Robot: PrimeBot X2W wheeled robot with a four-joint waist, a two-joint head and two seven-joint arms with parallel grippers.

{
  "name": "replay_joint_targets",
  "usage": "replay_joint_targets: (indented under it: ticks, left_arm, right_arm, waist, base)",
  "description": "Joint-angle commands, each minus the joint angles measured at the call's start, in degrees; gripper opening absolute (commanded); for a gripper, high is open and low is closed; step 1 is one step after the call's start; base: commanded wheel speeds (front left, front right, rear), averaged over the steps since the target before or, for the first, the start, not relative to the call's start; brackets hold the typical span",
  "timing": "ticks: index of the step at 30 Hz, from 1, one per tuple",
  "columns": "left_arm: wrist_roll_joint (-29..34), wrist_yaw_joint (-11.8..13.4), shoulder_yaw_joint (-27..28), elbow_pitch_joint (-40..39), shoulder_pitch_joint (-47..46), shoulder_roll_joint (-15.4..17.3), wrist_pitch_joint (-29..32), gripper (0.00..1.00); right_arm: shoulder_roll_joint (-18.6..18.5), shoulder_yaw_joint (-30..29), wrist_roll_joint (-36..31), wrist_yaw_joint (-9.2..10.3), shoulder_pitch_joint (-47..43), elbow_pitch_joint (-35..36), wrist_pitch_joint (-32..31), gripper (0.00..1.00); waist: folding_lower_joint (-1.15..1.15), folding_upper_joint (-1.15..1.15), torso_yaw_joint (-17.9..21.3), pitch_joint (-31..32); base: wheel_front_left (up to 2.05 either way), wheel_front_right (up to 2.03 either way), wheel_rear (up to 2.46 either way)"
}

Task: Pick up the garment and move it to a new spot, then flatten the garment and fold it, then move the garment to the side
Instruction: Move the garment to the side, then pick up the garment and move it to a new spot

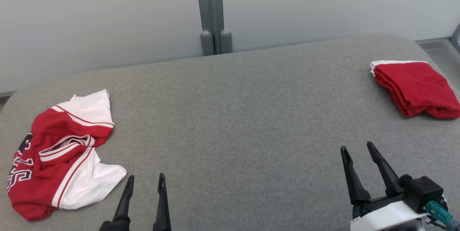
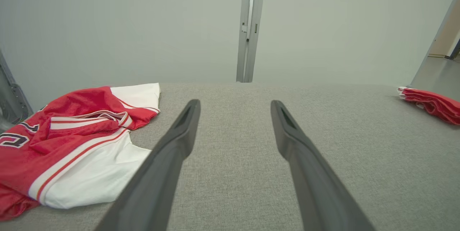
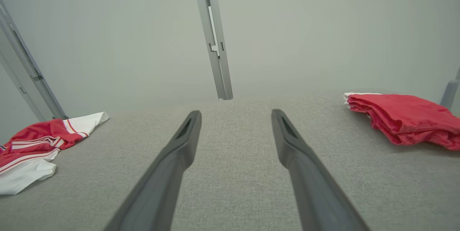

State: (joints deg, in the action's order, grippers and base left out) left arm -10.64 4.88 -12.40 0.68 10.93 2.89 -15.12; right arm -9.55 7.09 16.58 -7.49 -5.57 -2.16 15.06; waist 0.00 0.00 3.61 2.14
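Head view is showing us the garment (image 1: pixel 61 155), red and white, lying crumpled at about eight o'clock on the grey surface (image 1: pixel 233 116), close to the left edge. Our left end effector (image 1: pixel 146 177) is hovering at seven o'clock, just beside the garment's near white edge, with its two fingers spread apart and holding nothing. Our right end effector (image 1: pixel 357 146) is hovering at four o'clock, likewise spread and empty, well apart from the garment. A folded red stack (image 1: pixel 418 89) is sitting at two o'clock, near the far right corner. We are judging that the pick-up is not yet begun.

Several risks are concerning us from here. The heap is lying in overlapping layers, so by pinching only the top fold we are risking a lift that drags the rest along in a twist, making the flattening harder. By coming down too shallow we are risking a pinch that slips off the thin cloth. With the garment sitting so near the nine o'clock edge, any sideways nudge is threatening to push it off the surface. In choosing the new spot, we are also minding the folded red stack, since cloth swung toward two o'clock could disturb it
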Motion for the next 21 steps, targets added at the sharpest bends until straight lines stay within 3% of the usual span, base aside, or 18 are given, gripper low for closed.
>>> replay_joint_targets:
  ticks: [1, 21]
  left_arm:
    - [-0.53, 0.54, 0.25, -0.48, 1.30, 0.02, -0.03, 1.00]
    - [-0.40, -0.98, 0.24, -1.89, 5.29, 0.02, -0.03, 1.00]
  right_arm:
    - [-0.13, 0.33, -0.34, 0.00, -1.14, 0.32, 0.15, 1.00]
    - [0.07, 0.41, 0.51, 0.00, -4.63, -0.07, 0.16, 1.00]
  waist:
    - [0.00, 0.00, -0.35, 2.43]
    - [0.00, 0.00, -1.04, 3.18]
  base:
    - [0.00, 0.00, 0.00]
    - [0.00, 0.00, 0.00]
